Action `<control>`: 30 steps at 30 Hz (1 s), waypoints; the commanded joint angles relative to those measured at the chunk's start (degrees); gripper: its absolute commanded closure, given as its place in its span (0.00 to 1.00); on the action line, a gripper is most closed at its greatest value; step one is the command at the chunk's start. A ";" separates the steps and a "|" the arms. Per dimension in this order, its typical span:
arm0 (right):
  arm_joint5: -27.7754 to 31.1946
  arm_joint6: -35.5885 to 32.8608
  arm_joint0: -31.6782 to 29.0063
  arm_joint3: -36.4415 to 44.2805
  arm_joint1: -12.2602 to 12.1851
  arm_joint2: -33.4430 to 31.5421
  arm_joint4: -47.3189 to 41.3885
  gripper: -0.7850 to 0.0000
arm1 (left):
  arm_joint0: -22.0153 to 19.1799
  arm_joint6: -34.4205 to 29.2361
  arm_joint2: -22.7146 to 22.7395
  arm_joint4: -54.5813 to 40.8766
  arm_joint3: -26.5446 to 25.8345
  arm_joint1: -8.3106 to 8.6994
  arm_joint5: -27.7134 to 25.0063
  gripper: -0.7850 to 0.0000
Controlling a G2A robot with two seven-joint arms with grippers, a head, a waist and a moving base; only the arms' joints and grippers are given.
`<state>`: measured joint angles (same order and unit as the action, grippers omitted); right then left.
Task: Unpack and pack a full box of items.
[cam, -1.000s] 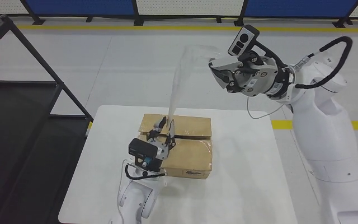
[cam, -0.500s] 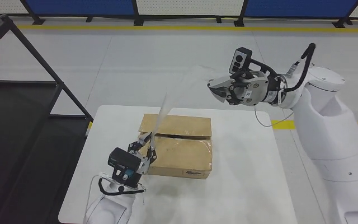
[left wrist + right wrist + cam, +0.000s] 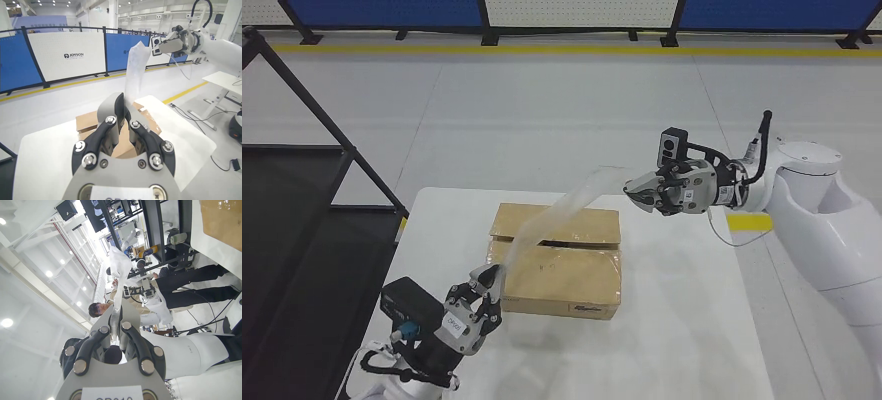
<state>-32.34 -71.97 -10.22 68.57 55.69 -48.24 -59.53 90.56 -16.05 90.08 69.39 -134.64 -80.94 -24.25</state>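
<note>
Left gripper (image 3: pixel 123 102) clamped on one end of a clear plastic strip (image 3: pixel 557 215), right gripper (image 3: pixel 634 188) pinching the other end. The strip spans the cardboard box (image 3: pixel 572 270) from 8 to 2 o'clock. Early unpacking, probably the seal coming off — next move: ditch the strip, open the box.

Left tool (image 3: pixel 492 279) farther left, right tool (image 3: pixel 631 188) lower.

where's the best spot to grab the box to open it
Probably the flap edge at the middle seam, from above: the box lies flat and looks too wide to span, while a dark gap at the seam leaves room for a finger.
</note>
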 commanded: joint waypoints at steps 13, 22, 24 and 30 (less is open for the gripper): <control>-0.34 1.87 -1.45 1.33 0.07 0.21 0.69 1.00 | -0.64 -1.35 -0.33 -1.72 -0.01 -0.04 3.27 1.00; -3.08 3.08 0.52 3.78 -1.57 9.48 3.10 1.00 | -6.47 -24.21 9.75 -18.25 -0.01 1.15 9.28 1.00; -1.96 1.96 2.25 4.14 -2.39 13.60 4.08 1.00 | -8.27 -31.33 12.48 -20.84 -0.01 1.72 9.51 1.00; 2.10 -2.10 9.00 4.16 -4.45 27.49 3.96 1.00 | -14.03 -49.63 16.49 -30.11 -0.01 3.34 12.21 1.00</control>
<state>-30.94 -73.33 -2.88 72.78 51.52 -24.25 -55.42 77.76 -61.55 106.10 41.75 -134.65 -77.89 -13.08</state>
